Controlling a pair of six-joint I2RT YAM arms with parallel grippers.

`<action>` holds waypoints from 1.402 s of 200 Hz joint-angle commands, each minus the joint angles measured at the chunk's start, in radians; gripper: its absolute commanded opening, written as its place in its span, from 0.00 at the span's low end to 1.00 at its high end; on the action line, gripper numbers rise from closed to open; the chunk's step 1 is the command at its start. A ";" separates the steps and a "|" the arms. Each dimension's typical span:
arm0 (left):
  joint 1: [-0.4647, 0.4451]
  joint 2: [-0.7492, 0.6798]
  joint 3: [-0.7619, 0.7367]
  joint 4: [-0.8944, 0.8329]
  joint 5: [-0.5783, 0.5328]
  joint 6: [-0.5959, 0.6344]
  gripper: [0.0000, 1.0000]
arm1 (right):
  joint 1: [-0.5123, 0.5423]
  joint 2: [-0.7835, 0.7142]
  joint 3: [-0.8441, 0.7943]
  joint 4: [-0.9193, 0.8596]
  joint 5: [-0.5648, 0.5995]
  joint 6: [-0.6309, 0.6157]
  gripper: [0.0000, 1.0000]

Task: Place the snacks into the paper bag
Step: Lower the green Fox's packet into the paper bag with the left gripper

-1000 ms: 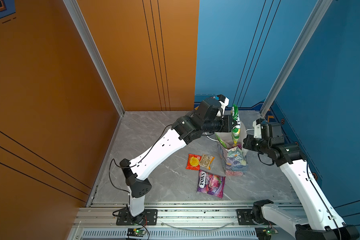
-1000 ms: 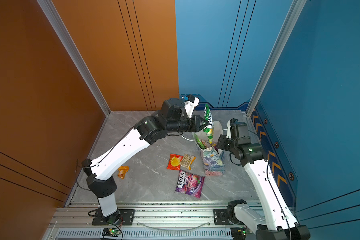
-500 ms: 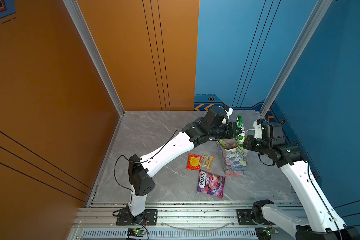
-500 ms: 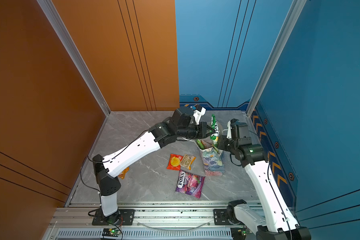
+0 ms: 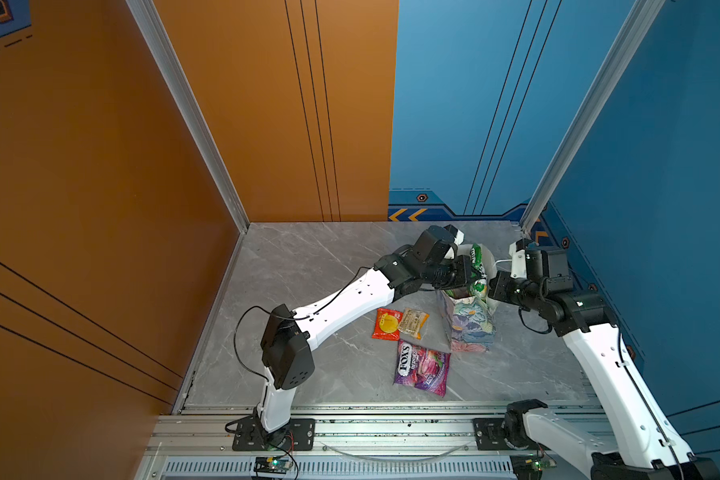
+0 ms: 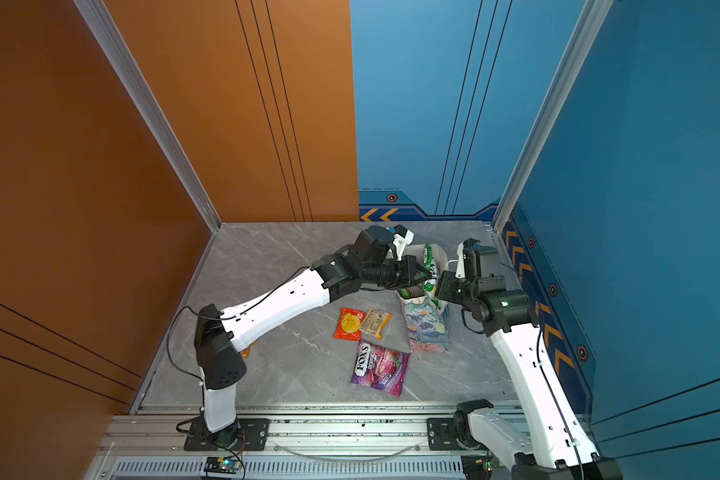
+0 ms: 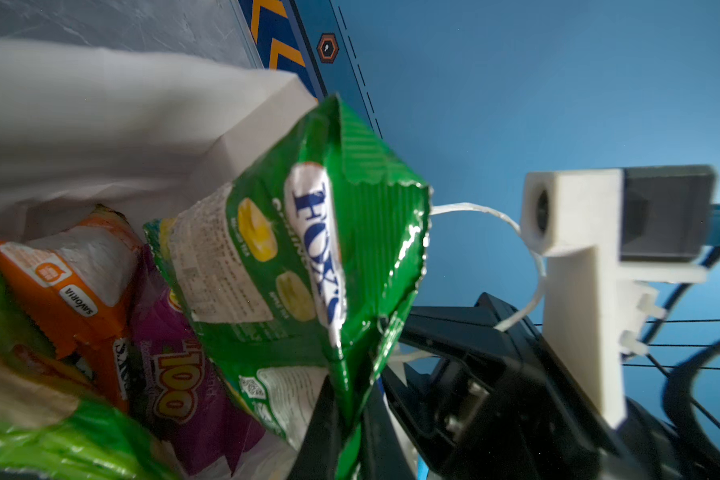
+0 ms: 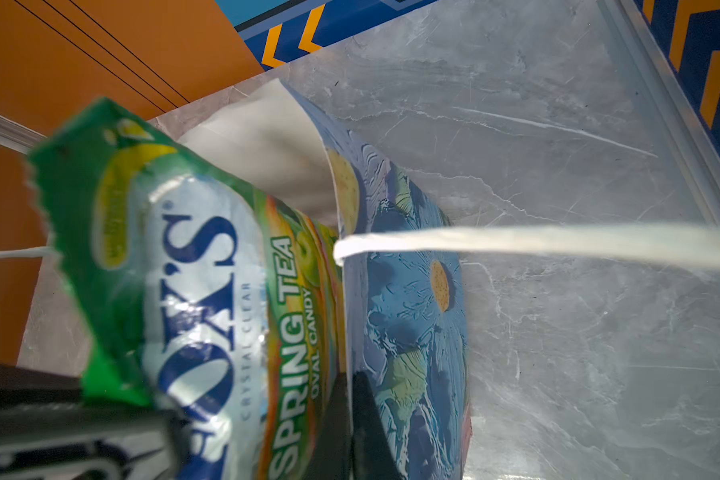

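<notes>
The flowered paper bag (image 5: 470, 328) (image 6: 427, 328) stands upright at the right of the floor. My left gripper (image 5: 474, 274) (image 7: 346, 415) is shut on the edge of a green Fox's packet (image 7: 308, 257) (image 8: 204, 311), which hangs partly inside the bag's mouth. My right gripper (image 6: 439, 291) (image 8: 352, 424) is shut on the bag's wall (image 8: 412, 311) at the rim. An orange packet (image 7: 71, 291), a purple packet (image 7: 184, 374) and a green chip bag (image 7: 59, 440) lie inside. Left of the bag lie a red packet (image 5: 387, 324), a tan bar (image 5: 412, 322) and a purple Fox's packet (image 5: 422, 368).
A white cord handle (image 8: 558, 245) stretches from the bag's rim toward the right arm. A small orange packet (image 6: 246, 353) peeks out under the left arm's elbow. Orange and blue walls close in the marble floor (image 5: 308, 266) on three sides.
My left gripper has come down and to the right with the green packet, from above the bag into its mouth. The right gripper has stayed on the bag's rim.
</notes>
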 commanded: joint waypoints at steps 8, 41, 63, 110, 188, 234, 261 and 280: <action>0.005 0.038 0.049 -0.028 0.044 0.000 0.00 | -0.004 -0.017 0.029 0.005 -0.002 0.016 0.00; -0.009 0.092 0.140 -0.128 0.052 0.030 0.00 | -0.004 -0.022 0.032 0.001 -0.003 0.017 0.00; -0.015 0.127 0.206 -0.206 0.046 0.051 0.00 | -0.003 -0.023 0.032 0.004 -0.004 0.019 0.00; -0.015 0.168 0.298 -0.350 -0.004 0.096 0.00 | -0.003 -0.025 0.031 0.003 -0.002 0.019 0.00; -0.045 0.251 0.533 -0.429 0.007 0.104 0.00 | -0.002 -0.039 0.018 0.016 0.000 0.032 0.00; -0.057 0.255 0.555 -0.348 0.003 0.042 0.00 | -0.044 -0.063 0.061 -0.047 0.074 0.049 0.00; -0.045 0.287 0.556 -0.348 0.019 0.024 0.00 | -0.059 -0.055 0.058 -0.098 0.091 0.051 0.00; -0.046 0.324 0.598 -0.356 0.055 0.017 0.00 | -0.061 -0.047 0.068 -0.150 0.148 0.045 0.00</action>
